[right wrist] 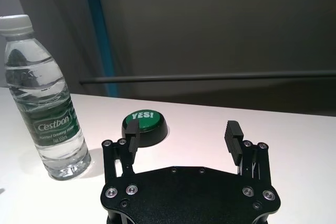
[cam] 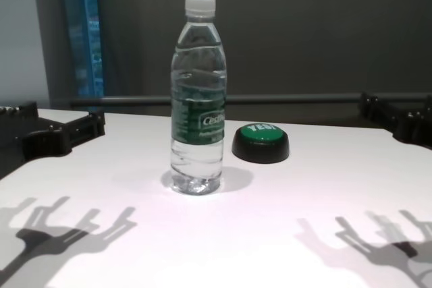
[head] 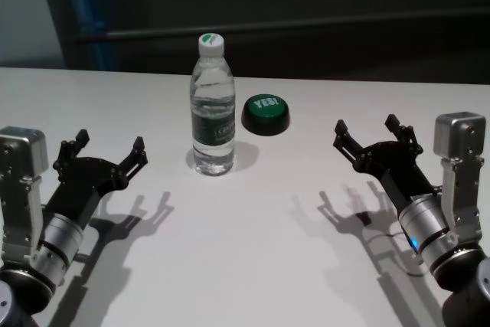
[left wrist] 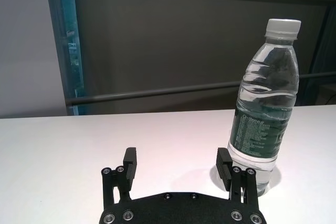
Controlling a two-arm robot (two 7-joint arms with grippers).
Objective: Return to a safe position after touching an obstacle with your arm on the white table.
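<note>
The obstacle, a clear water bottle (head: 212, 105) with a white cap and dark green label, stands upright near the middle of the white table (head: 245, 250). It also shows in the left wrist view (left wrist: 265, 108), the right wrist view (right wrist: 44, 103) and the chest view (cam: 198, 99). My left gripper (head: 107, 152) hovers open and empty over the table's left side, well apart from the bottle; it also shows in its wrist view (left wrist: 178, 169). My right gripper (head: 369, 137) hovers open and empty over the right side, also seen in its wrist view (right wrist: 182, 136).
A low round green button (head: 266, 112) marked "YES!" on a black base sits just right of the bottle, toward the far edge. A dark wall and a rail run behind the table.
</note>
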